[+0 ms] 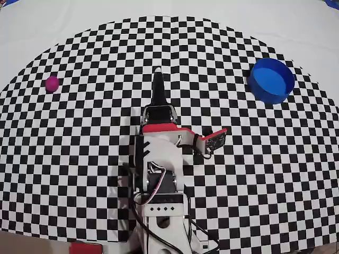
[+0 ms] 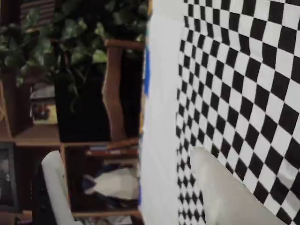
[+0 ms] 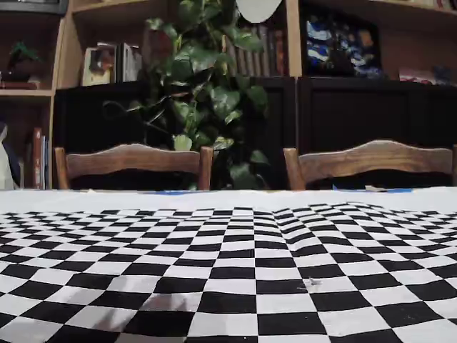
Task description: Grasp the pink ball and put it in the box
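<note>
gripper is seen from overhead pointing up the checkered cloth, fingers together and gripping nothing (only blurred pale fingers show at the wrist). ball lies far left; box, holding nothing, sits far right.
</note>
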Tool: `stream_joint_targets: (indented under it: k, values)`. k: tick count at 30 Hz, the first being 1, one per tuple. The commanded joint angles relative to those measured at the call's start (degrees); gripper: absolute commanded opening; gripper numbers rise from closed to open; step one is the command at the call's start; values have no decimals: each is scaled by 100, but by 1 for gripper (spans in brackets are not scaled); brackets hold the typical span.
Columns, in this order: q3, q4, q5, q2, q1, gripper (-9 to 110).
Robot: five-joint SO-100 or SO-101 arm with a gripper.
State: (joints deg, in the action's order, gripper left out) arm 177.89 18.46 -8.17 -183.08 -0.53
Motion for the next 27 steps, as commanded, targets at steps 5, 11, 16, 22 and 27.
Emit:
stream_joint_targets:
  k: [5, 11, 16, 22, 27]
  values:
    - [44, -132, -1160, 88, -97, 32]
    - [44, -35, -3401, 123, -97, 32]
    - [44, -35, -5168, 123, -167, 32]
    - [44, -246, -6583, 123, -193, 32]
    - [44, -387, -7813, 123, -264, 32]
